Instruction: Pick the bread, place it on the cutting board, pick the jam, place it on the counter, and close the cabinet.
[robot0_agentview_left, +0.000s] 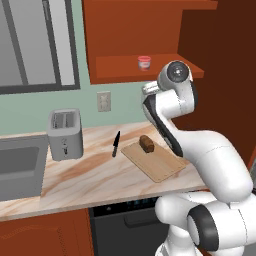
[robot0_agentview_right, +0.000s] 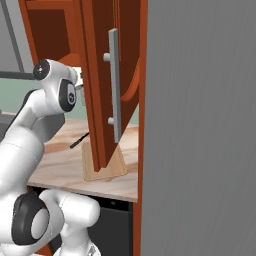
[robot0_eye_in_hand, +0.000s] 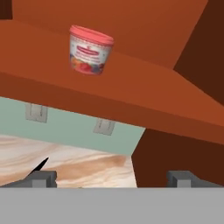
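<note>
The bread (robot0_agentview_left: 146, 143) already lies on the board (robot0_agentview_left: 161, 162), low and well below the pincer (robot0_eye_in_hand: 111, 178), so the first part of the task looks done. The jam (robot0_eye_in_hand: 90, 49) is next: it stands upright on the cabinet (robot0_agentview_left: 150, 30) shelf, above and slightly to the left of the pincer as the hand view shows it, well apart from the fingertips (robot0_eye_in_hand: 43, 178). The pincer is released, jaws spread wide, grasping nothing, and is raised toward the shelf. Left to do, by my reckoning: reach the jam, grip it, set it down on the worktop (robot0_agentview_left: 95, 175), then swing the cabinet door (robot0_agentview_right: 100, 90) shut; it stands wide open to the pincer's right, its grey handle (robot0_agentview_right: 114, 85) facing the right base camera.

Counted: one bread, one board, one jam, one open cabinet door with one handle. Beyond the task's things, below the pincer on the worktop: one knife (robot0_agentview_left: 116, 143) just beside the board, one toaster (robot0_agentview_left: 65, 133) further left, one sink (robot0_agentview_left: 17, 170) at the far left. The wall carries two outlets (robot0_eye_in_hand: 104, 126) in the hand view.
</note>
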